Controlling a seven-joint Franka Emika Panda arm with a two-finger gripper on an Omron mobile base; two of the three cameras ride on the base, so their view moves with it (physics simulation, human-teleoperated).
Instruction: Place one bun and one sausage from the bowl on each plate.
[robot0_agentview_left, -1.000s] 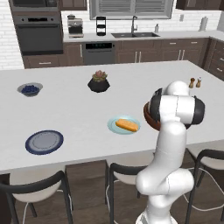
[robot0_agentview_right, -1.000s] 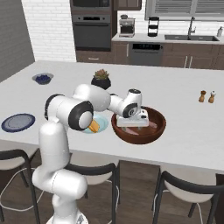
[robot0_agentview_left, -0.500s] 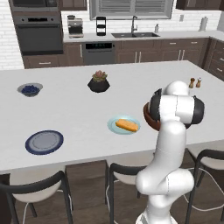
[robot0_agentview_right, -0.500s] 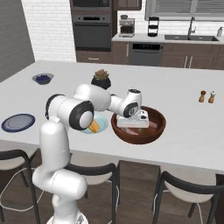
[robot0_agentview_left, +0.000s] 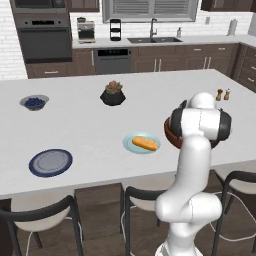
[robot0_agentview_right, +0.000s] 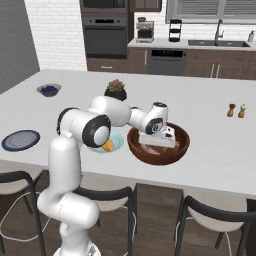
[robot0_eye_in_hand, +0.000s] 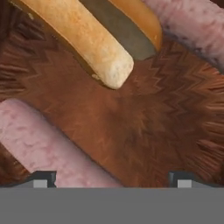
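Where the arm's white upper link crosses the left base view, most of the bowl (robot0_agentview_left: 168, 134) is hidden; a dark reddish-brown arc of rim shows beside the link. From the right base view the bowl (robot0_agentview_right: 179, 146) is round, wooden and deep, resting on the pale bench (robot0_agentview_right: 210, 125), with the pincer (robot0_agentview_right: 156, 146) lowered inside it; its fingertips are too small to separate there. The hand view shows the fingertips (robot0_eye_in_hand: 42, 178) set at opposite bottom corners, so the pincer stands wide with nothing between them.

Inside the bowl, one oblong golden bun (robot0_eye_in_hand: 78, 35) with a pale blunt end lies cut off at the frame top. One smooth pinkish sausage (robot0_eye_in_hand: 43, 151) runs out of frame at lower left, and a second sausage (robot0_eye_in_hand: 197, 22) is clipped at upper right. The bowl floor has a zigzag grain.

Another bun (robot0_agentview_left: 145, 144) lies on the pale teal plate (robot0_agentview_left: 131, 145), apparently flat. The navy-rimmed plate (robot0_agentview_left: 50, 162) sits well apart to the left.
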